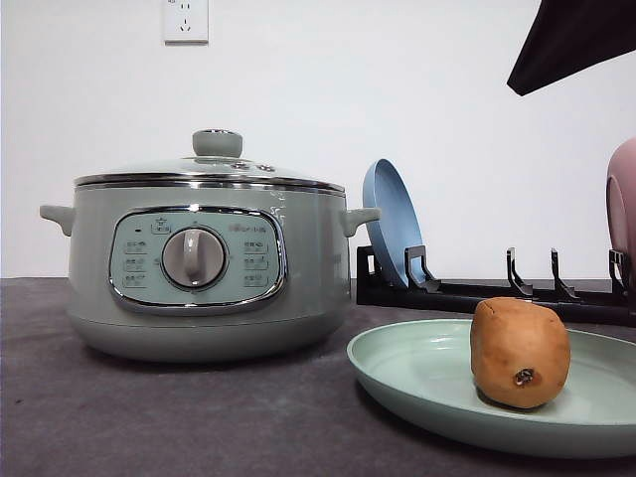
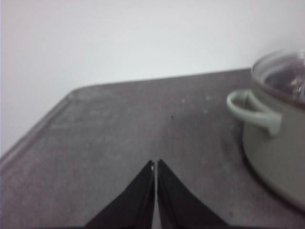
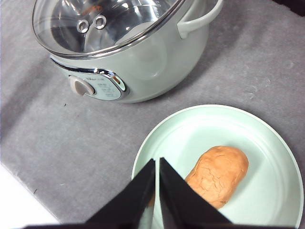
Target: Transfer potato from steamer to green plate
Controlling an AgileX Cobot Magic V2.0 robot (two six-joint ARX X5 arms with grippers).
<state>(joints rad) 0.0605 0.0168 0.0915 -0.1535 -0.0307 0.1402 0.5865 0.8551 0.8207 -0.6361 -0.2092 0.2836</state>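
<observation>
The orange-brown potato (image 1: 520, 353) lies on the pale green plate (image 1: 417, 373) at the front right of the table, its dark pit facing the camera. From above, the potato (image 3: 218, 174) rests on the green plate (image 3: 200, 129) beside the steamer (image 3: 143, 57). The sage-green steamer (image 1: 204, 263) stands at the left with its glass lid on. My right gripper (image 3: 157, 162) hangs shut above the plate's edge, high above the potato, holding nothing. My left gripper (image 2: 155, 163) is shut over bare table, left of the steamer's handle (image 2: 252, 110).
A black dish rack (image 1: 477, 288) stands behind the plate, holding an upright blue plate (image 1: 395, 221) and a pink dish (image 1: 622, 204) at the right edge. Dark grey cloth covers the table. A dark arm part (image 1: 576, 40) hangs at the top right.
</observation>
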